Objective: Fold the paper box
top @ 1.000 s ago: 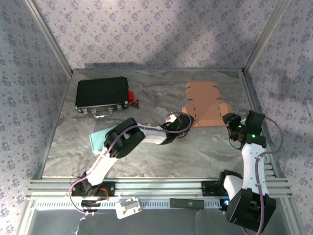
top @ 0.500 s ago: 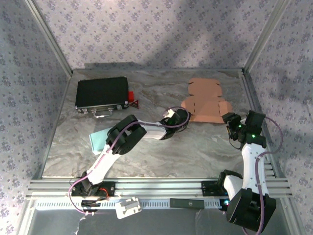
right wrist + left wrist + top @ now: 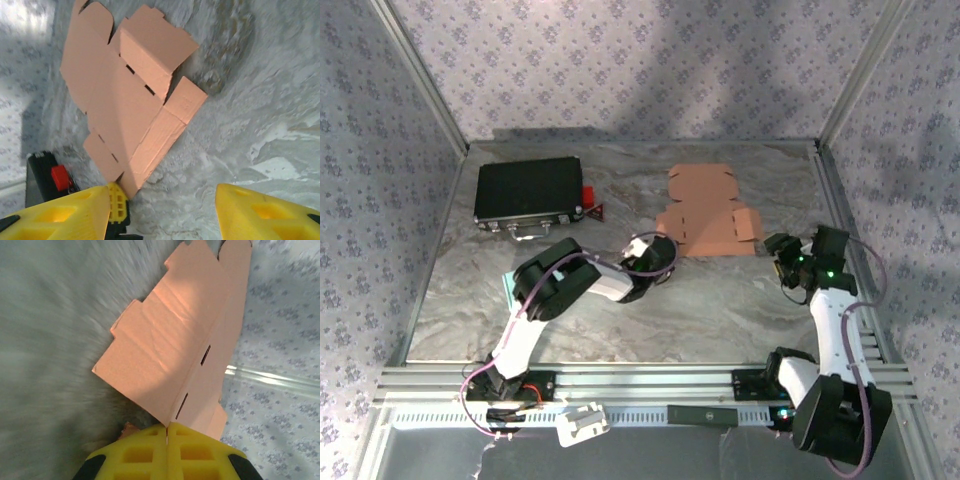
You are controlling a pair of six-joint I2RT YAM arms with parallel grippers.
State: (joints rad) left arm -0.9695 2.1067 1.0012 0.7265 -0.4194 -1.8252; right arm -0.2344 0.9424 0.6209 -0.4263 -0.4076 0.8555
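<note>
Where the paper box is lying: it is resting as an unfolded blank on the far right part of the desk, with its near left corner pointing toward the left arm.
Left jaws: they are gripping that near corner of the paper box. In the left wrist view the yellow pads are pressing together on the cardboard's edge.
Right jaws: they are standing open with nothing between them. Their yellow pads are framing the bare desk, and they are hovering to the right of the paper box, apart from it.
Box shape: in the right wrist view one panel is rising off the rest along a slotted crease, and a small flap is sticking out toward the right.
Black case: it is sitting at the far left of the desk, well apart from the paper box, with a red piece just beside its right end.
Light blue sheet: it is lying on the left of the desk, partly under the left arm.
</note>
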